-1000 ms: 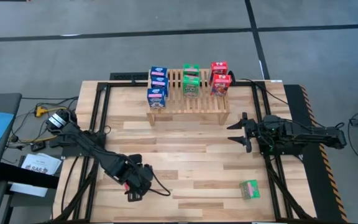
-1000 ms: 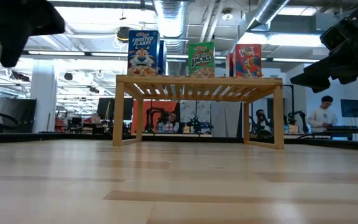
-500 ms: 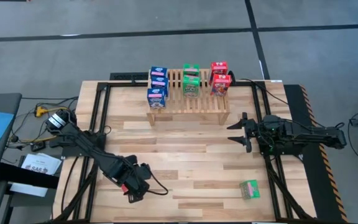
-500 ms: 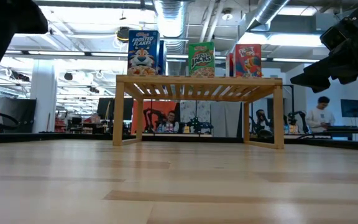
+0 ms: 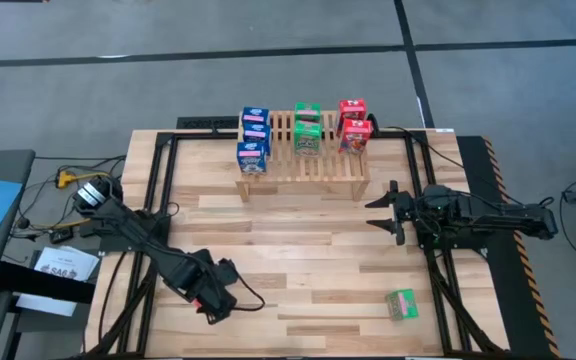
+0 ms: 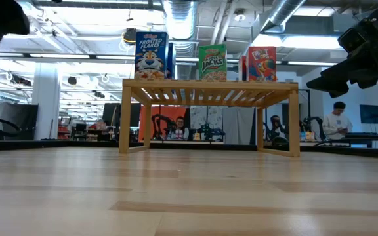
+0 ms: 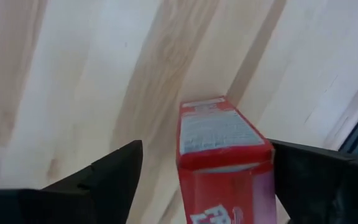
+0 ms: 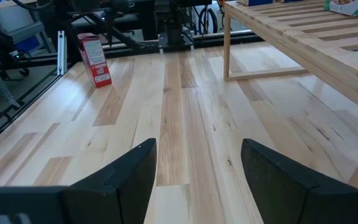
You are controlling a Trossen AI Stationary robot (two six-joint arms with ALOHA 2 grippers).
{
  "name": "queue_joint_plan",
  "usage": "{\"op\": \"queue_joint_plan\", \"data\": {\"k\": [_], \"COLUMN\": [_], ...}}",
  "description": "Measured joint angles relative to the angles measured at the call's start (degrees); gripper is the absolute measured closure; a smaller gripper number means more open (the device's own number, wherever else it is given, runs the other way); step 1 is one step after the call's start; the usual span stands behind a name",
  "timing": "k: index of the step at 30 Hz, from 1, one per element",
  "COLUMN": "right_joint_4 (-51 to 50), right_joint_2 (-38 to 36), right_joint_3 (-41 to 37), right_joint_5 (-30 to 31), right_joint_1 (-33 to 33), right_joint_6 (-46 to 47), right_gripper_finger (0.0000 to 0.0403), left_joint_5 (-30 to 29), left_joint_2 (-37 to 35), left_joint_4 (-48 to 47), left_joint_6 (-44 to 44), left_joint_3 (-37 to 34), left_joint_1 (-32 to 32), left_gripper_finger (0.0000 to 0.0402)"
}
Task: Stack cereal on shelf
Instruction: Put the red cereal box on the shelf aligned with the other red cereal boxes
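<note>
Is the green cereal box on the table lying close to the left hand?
No, the green box lies at the table's near right, far from the left hand.

You see the light slatted wooden shelf (image 5: pixel 303 165) at the table's far edge, carrying seven upright cereal boxes: three blue (image 5: pixel 253 158) at its left end, two green (image 5: pixel 307 140) in the middle, two red (image 5: pixel 354 136) at its right. A third green box (image 5: pixel 401 304) lies flat near the table's front right. A third red box (image 8: pixel 95 59) stands upright near the front left.
</note>
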Motion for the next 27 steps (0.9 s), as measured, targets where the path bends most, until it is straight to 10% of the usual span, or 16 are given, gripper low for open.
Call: {"op": "queue_joint_plan", "data": {"k": [12, 27], "right_joint_4": [0.02, 0.00], "right_joint_2": [0.02, 0.00], "right_joint_3": [0.01, 0.00], "right_joint_5": [0.00, 0.00], "right_joint_1": [0.00, 0.00], "right_joint_6": [0.02, 0.02], "right_gripper_finger": [0.0142, 0.0142], "left_joint_5": [-3.84, -3.74], "left_joint_2": [0.00, 0.00], "left_joint_4": [0.74, 0.72], "left_joint_6": [-7.72, -4.21], "left_joint_3": [0.00, 0.00], "left_joint_1": [-5.40, -4.97], "left_gripper_finger": [0.0099, 0.0228]}}
